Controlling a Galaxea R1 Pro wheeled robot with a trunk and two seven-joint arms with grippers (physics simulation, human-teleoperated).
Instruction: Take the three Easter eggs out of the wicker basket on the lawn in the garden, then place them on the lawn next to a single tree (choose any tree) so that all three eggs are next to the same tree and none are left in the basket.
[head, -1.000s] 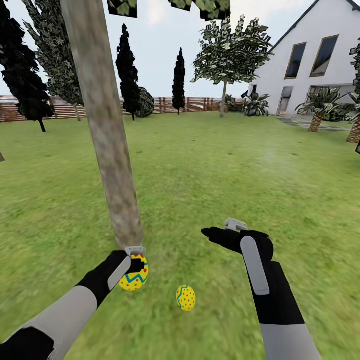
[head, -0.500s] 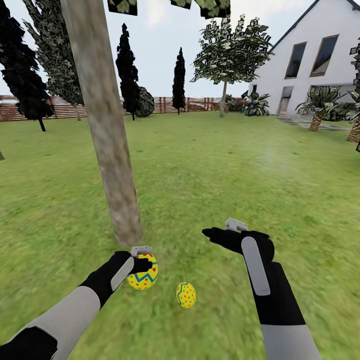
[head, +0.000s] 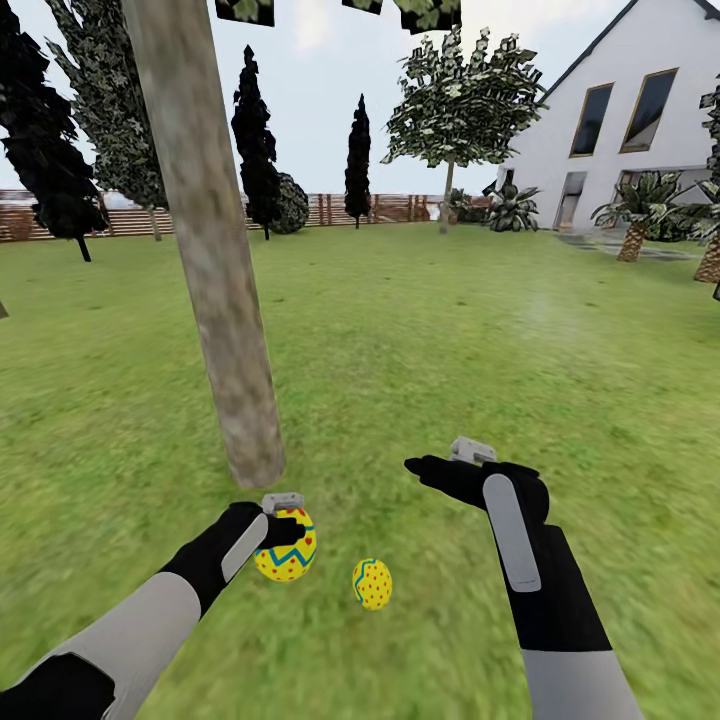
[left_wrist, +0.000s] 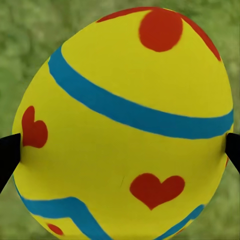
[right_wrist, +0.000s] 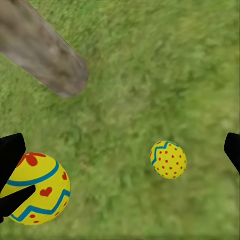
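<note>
Heart-marked egg (left_wrist: 125, 125) sits gripped in left claw (head: 283, 528); right wrist view shows right claw's fingertips (right_wrist: 11, 152) spread, empty

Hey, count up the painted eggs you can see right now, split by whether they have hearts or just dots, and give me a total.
Yellow eggs with blue bands and red hearts: 1, the one in the left gripper
Yellow eggs with a blue zigzag and small red dots: 1, lying on the green lawn
Total: 2 eggs

Clearance near trunk
Thick grey-brown mottled tree trunk (head: 215, 260) is blocking forward-left; green mottled lawn (head: 450, 350) is lying open rightward.
</note>
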